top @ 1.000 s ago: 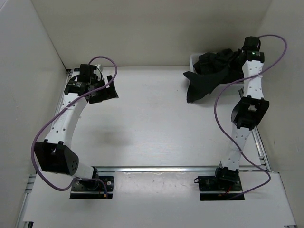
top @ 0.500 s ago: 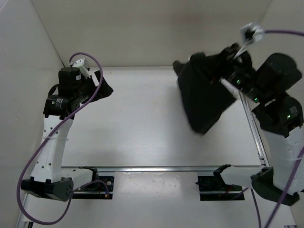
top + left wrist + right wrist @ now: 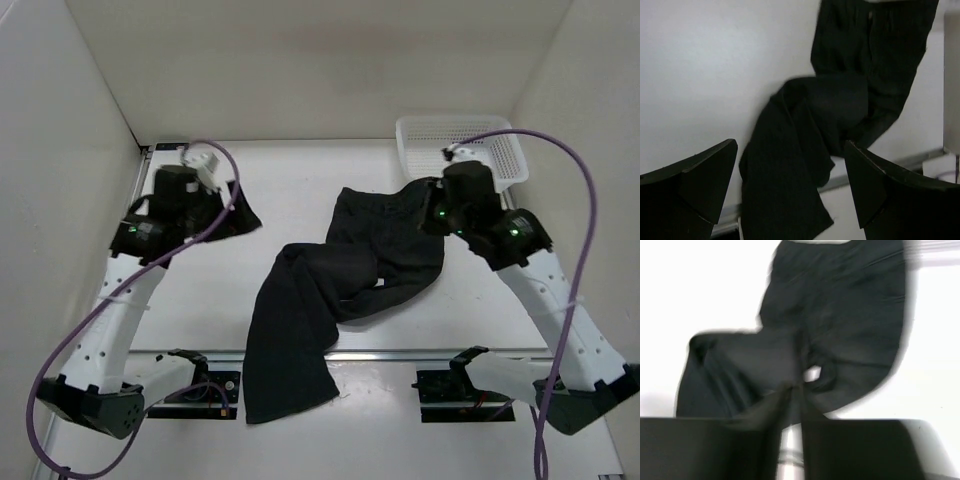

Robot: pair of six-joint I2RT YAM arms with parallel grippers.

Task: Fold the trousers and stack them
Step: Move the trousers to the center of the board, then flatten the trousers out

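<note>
**A:** Which step are you on?

**B:** The very start of the fold, I'd say. The trousers (image 3: pixel 385 250) are out of the basket (image 3: pixel 405 135) and lie on the table (image 3: pixel 300 180). Their waistband is at the far side and the legs run back toward the arm bases. They aren't flat. One leg is bunched across the middle, and the other trails over the rail (image 3: pixel 400 353) at the near edge.

**A:** And your grippers?

**B:** Your left gripper (image 3: pixel 791 145) hangs over the left of the table with its fingers wide apart. It holds nothing and is clear of the cloth. Your right gripper (image 3: pixel 792 405) is above the right end of the waistband, fingers pressed together. Its view is blurred, but I see no cloth between them.

**A:** What does the next move call for?

**B:** Most likely you spread before you fold. Part the right fingers, take a waistband corner, and bring the left in for the bunched leg. Soft cloth drags and doubles over, so pull it out slowly.
</note>
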